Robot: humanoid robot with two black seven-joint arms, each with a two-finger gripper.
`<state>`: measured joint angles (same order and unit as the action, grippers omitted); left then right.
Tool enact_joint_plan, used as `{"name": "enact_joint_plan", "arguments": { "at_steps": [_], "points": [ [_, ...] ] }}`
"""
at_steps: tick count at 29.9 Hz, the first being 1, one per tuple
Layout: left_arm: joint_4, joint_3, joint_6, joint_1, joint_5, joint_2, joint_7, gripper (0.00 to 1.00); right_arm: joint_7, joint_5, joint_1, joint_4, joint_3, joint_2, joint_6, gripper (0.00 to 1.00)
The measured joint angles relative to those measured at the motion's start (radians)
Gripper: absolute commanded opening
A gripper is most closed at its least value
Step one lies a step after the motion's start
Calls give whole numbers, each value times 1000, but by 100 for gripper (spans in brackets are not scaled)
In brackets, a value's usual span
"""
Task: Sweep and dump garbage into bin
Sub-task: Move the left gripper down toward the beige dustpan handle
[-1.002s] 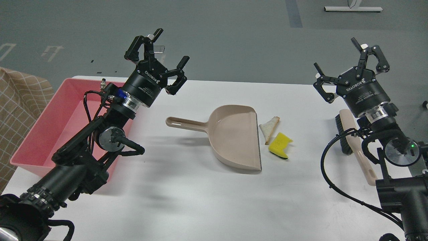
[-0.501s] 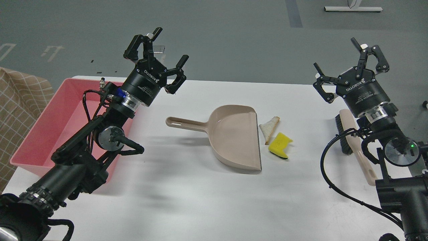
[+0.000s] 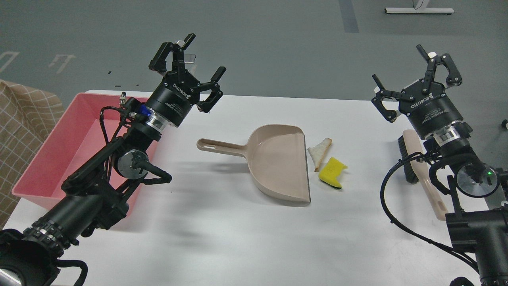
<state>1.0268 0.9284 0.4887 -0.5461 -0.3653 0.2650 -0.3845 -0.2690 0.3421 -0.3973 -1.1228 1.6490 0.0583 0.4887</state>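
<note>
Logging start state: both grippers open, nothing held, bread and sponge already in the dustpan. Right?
Not quite. In the head view the bread and sponge lie on the table just outside the dustpan mouth. Left gripper and right gripper are open, empty.

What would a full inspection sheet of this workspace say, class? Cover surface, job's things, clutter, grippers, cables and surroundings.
Surface: white table, bare in front.
Job's things: bread piece and yellow sponge chunk lie at the open edge of the beige dustpan; pink bin far left; brush on the right.
Clutter: nothing seen.
Grippers: left gripper and right gripper both open, raised, empty.
Cables: black cable loops by the right arm.
Surroundings: grey floor; checked cloth at left.
</note>
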Motion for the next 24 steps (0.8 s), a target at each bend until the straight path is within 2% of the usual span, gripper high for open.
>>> {"name": "enact_joint_plan", "arguments": {
  "at_steps": [7,10,18,24],
  "points": [
    [0,-3,-2,-6,-19,2,-3,98,0,0,-1,0,0,0,0,100],
    [6,-6,-30,-8,-53,9,-2,98,0,0,-3,0,0,0,0,100],
    [69,-7,-168,-6,-184,30,1,97,0,0,-2,0,-1,3,0,100],
    [218,-41,-339,5,-286,91,2,98,-1,0,1,0,-2,7,0,100]
  ]
}}
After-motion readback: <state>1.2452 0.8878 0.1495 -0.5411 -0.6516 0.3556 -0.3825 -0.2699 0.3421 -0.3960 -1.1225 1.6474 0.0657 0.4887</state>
